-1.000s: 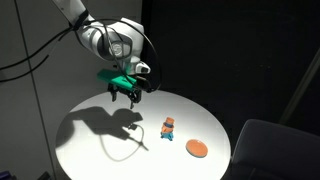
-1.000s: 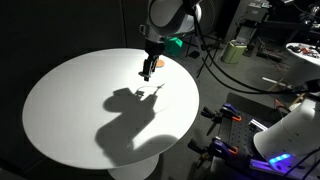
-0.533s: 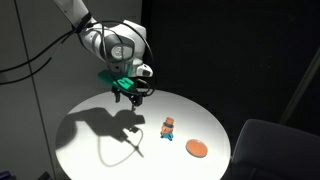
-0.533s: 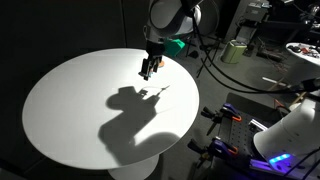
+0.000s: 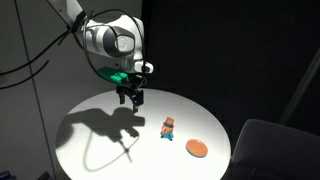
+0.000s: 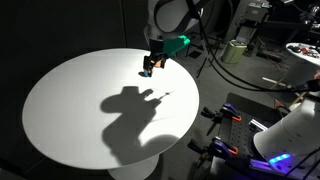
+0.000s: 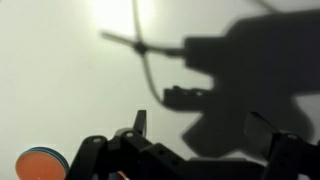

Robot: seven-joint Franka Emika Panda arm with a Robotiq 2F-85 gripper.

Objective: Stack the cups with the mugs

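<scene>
The arm (image 5: 105,40) reaches in from the upper left over the round white tabletop (image 5: 100,140), its wrist pointing down. The end effector (image 5: 131,99) hangs above the surface, jaws spread wide and empty. The cups and mugs (image 5: 168,127) stand upright as one small orange-and-blue cluster, well apart from it and near a flat orange disc (image 5: 197,148).

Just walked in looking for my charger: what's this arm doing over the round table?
A robot arm hangs over the round white table with its gripper open and empty. Nothing is being handled yet. A small orange-and-blue piece stands on the table apart from the gripper, and a flat orange disc lies near it. Whether that piece is one thing or two, I cannot tell.
</scene>
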